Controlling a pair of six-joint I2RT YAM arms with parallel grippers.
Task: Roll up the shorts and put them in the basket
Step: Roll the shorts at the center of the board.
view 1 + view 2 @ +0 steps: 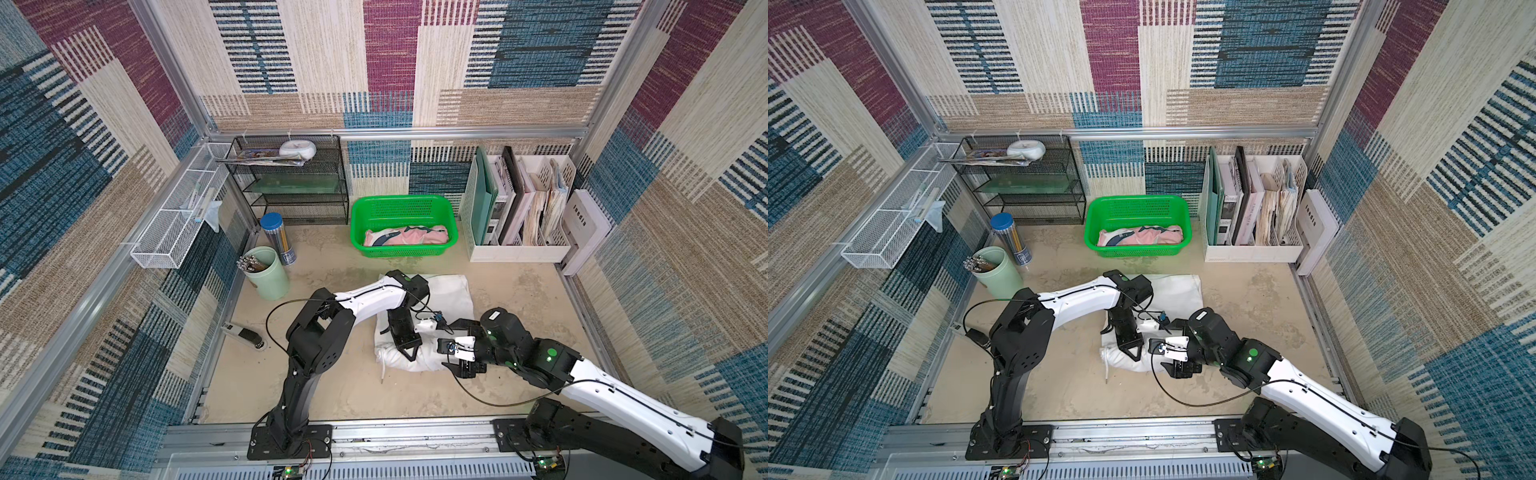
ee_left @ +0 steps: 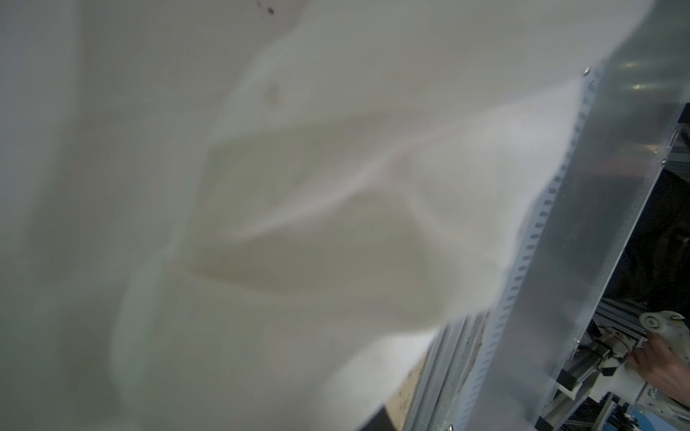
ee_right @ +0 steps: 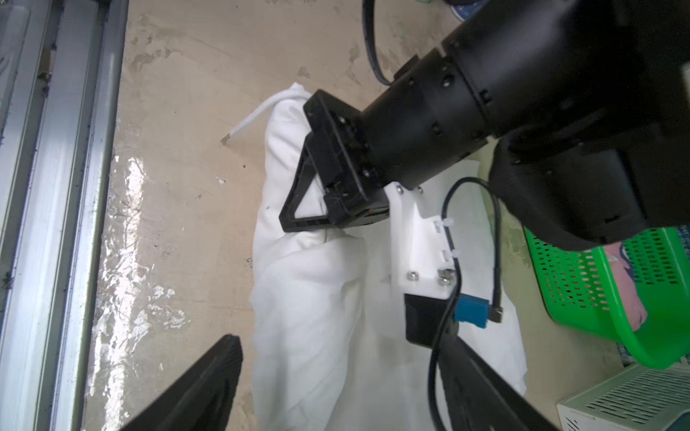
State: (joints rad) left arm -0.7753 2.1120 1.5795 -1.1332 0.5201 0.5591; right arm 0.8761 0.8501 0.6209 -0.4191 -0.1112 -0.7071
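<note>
Right wrist view showed me the white shorts [image 3: 317, 298] lying on the worktop [image 3: 179, 112]. The edge nearest the arms' bases was bunched into a fat roll, and the rest lay flat. Their white drawstring [image 3: 254, 115] poked out of one end of the roll onto the worktop. The left gripper [image 3: 321, 227] was pinched together on the roll. The left wrist view was almost all blurry white cloth. The right gripper [image 3: 341, 341] had its fingers wide apart with the roll between them, and it held nothing. In both top views the white shorts sat in the middle of the worktop, under both arms. Behind them, the pink shorts [image 1: 405, 237] lay bundled inside the green basket [image 1: 401, 198] by the back wall.
</note>
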